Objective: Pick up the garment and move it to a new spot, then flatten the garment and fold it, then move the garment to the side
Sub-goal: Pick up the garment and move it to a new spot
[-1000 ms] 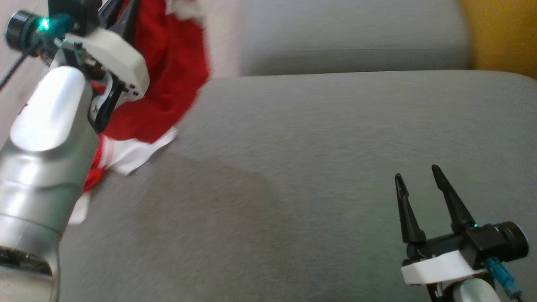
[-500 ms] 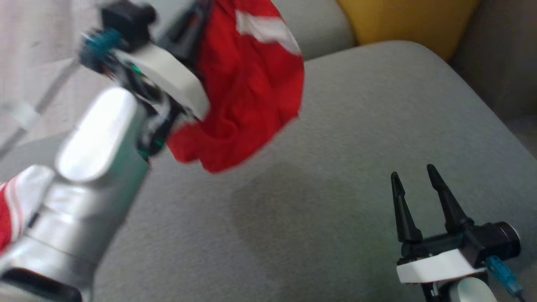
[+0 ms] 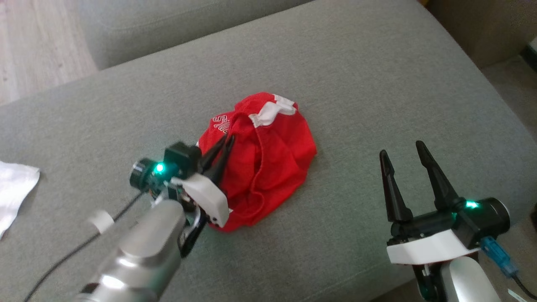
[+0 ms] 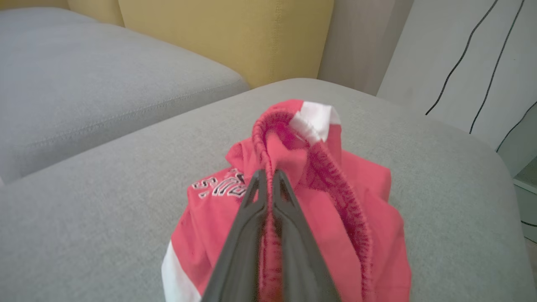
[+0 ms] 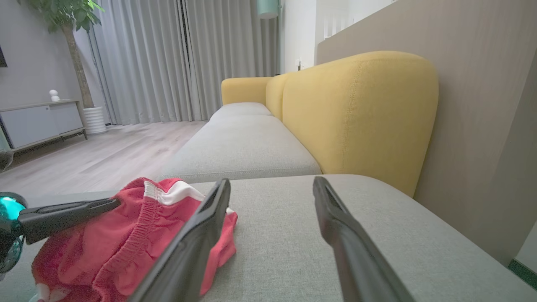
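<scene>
Head view: red crumpled fabric garment (image 3: pixel 272 163) w/ white trim lies bunched on mid grey sofa cushion (image 3: pixel 377 84). Left claw (image 3: pixel 225 140) is pinched tight on garment's left edge. Right claw (image 3: pixel 402 149) is spread wide, holding nothing, well apart to garment's right. White cloth (image 3: pixel 14 184) at the view's left edge.

Left wrist view: left claw (image 4: pixel 268 175) has fingers together w/ a red hem fold clamped btwn them.

Right wrist view: right claw (image 5: pixel 272 184) has fingers parted above bare cushion. Garment (image 5: pixel 121 235) at lower left, yellow padded backrest (image 5: pixel 356 113) behind.
</scene>
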